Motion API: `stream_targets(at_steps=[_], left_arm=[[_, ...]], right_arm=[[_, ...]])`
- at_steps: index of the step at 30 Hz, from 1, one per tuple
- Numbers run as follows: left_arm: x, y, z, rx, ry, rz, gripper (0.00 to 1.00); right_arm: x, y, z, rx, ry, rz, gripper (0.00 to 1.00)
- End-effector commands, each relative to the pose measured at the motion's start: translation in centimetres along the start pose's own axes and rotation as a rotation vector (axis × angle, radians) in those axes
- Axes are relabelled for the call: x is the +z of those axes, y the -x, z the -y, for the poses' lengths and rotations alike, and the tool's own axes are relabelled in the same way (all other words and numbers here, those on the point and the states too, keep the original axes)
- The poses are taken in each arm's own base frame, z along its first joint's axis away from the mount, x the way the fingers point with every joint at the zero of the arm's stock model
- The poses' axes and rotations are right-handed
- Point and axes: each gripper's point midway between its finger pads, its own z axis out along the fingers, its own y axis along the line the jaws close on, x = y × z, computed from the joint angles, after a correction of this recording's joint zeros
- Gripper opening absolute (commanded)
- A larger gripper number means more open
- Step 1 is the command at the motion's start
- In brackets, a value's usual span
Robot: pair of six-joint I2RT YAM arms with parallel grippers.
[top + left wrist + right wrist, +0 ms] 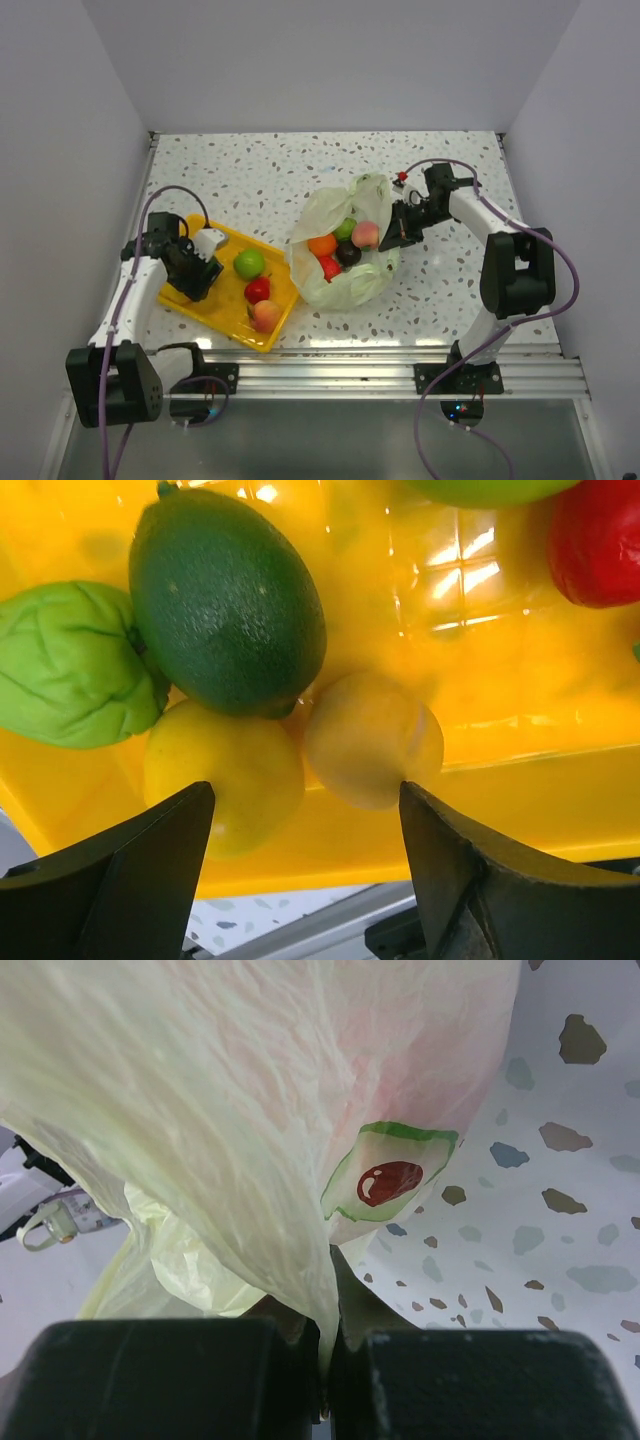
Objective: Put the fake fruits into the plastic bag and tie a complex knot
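The pale green plastic bag (345,245) lies open at the table's middle with several fake fruits inside: orange (322,244), pink (366,234), dark purple (348,254), red (329,267). My right gripper (400,232) is shut on the bag's right rim (325,1300). The yellow tray (228,300) holds a green fruit (249,263), a red one (257,290) and a peach one (265,315). My left gripper (195,275) is open over the tray's left end, its jaws either side of two yellow fruits (372,738), beside a dark green lime (228,600). No knot shows.
A wrinkled light green fruit (65,665) lies left of the lime. The tray's near rim (520,810) is below the fruits. An aluminium rail (380,365) runs along the table's front edge. White walls enclose the speckled table (260,170).
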Motion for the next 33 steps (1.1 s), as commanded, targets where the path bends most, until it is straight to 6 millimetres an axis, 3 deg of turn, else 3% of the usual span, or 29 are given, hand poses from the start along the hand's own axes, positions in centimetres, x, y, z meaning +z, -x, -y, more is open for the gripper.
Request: stream_targets(at_steps=[1, 7, 14, 21, 26, 30, 32, 33], left_arm=[[1.7, -0.7, 1.7, 0.011, -0.110, -0.011, 0.79], [3.2, -1.4, 2.1, 0.019, -0.140, -0.037, 0.79], [1.5, -0.2, 1.3, 0.068, -0.090, 0.012, 0.79], [2.0, -2.6, 1.9, 0.096, -0.111, -0.072, 0.79], [2.7, -3.0, 1.7, 0.083, -0.109, -0.103, 0.83], [3.0, -2.2, 1.3, 0.083, -0.109, -0.083, 0.80], [2.7, -1.1, 1.4, 0.081, -0.126, -0.039, 0.73], [2.0, 0.5, 1.3, 0.089, -0.138, 0.018, 0.68]], right_arm=[[-1.0, 0.6, -1.5, -0.050, 0.022, 0.024, 0.00], [-0.8, 0.7, -1.2, -0.044, 0.016, 0.021, 0.00], [-0.6, 0.6, -0.9, -0.035, 0.012, 0.018, 0.00], [-0.6, 0.8, -1.0, -0.034, 0.011, 0.013, 0.00], [-0.5, 0.8, -1.0, -0.034, 0.013, 0.012, 0.00], [-0.6, 0.9, -0.9, -0.036, 0.014, 0.013, 0.00], [-0.6, 0.8, -1.0, -0.037, 0.015, 0.011, 0.00], [-0.6, 0.8, -1.0, -0.037, 0.015, 0.011, 0.00]])
